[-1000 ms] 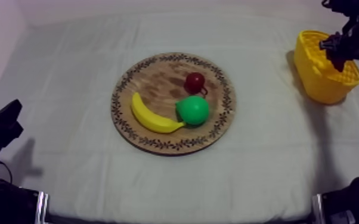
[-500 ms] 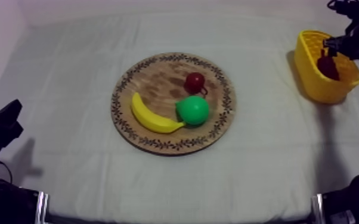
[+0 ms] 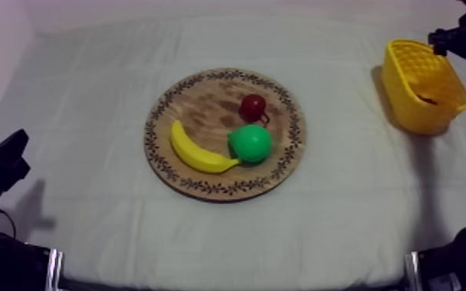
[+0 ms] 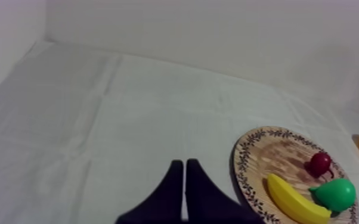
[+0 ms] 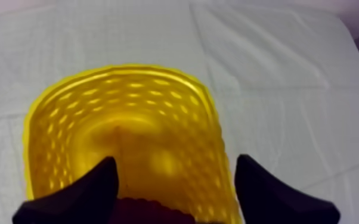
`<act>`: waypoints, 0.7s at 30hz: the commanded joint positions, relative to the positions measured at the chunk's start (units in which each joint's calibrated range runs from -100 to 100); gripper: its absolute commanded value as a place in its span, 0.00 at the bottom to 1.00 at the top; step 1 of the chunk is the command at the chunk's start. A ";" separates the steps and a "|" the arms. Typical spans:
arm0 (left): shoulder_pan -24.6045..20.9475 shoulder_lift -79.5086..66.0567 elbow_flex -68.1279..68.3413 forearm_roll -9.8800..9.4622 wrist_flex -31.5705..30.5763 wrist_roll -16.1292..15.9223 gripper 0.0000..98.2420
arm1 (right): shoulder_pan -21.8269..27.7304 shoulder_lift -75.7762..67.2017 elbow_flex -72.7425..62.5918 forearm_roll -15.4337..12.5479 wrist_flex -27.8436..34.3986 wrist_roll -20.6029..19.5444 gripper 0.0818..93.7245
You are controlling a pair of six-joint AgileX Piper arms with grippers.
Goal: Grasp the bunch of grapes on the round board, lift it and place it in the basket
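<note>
Since 0.5 s ago the right arm [image 3: 462,37] has drawn up and away toward the far right corner. The bunch of grapes [image 3: 428,99] has sunk lower inside the yellow basket [image 3: 406,100]. The board, its 3 fruits and the left arm [image 3: 0,166] have kept their places.

1. Bunch of grapes: in the yellow basket, off the board. From above it is a dark sliver against the basket's near right wall. In the right wrist view it is a dark red mass [image 5: 140,211] on the basket floor, lying loose below the 2 black fingers [image 5: 80,196].

2. Yellow basket [image 5: 68,119]: upright at the far right of the bench [image 3: 89,93], well apart from the board.

3. Round wooden board [image 3: 205,100]: at the centre of the bench, with a patterned rim. It carries:
   - a banana [image 3: 197,153] at the near left;
   - a pear [image 3: 250,143] at the near right, touching the banana's right end;
   - a small red fruit [image 3: 252,107] just beyond the pear.

4. Right jaws: spread wide with nothing between them, hanging over the basket's open top by its far rim.

5. Left jaws: pressed together as a narrow wedge, low at the near left. They sit over bare cloth, left of the board [image 4: 265,149].
</note>
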 commanded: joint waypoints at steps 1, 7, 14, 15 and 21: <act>-0.02 0.00 -0.02 0.01 0.01 0.03 0.00 | -0.03 -3.42 2.94 0.35 -1.19 -0.55 0.59; -0.02 0.00 -0.02 0.01 0.01 0.01 0.00 | -0.16 -12.22 10.91 0.54 -5.01 -0.73 0.55; -0.02 0.00 -0.02 0.01 0.01 0.02 0.00 | -0.63 -22.54 19.56 -3.62 -7.55 3.36 0.51; -0.02 0.00 -0.02 0.01 0.01 0.03 0.00 | -0.67 -24.06 20.92 -4.08 -8.02 3.81 0.50; -0.02 0.00 -0.02 0.01 0.01 0.01 0.00 | -0.85 -33.27 29.47 -7.75 -11.16 7.14 0.43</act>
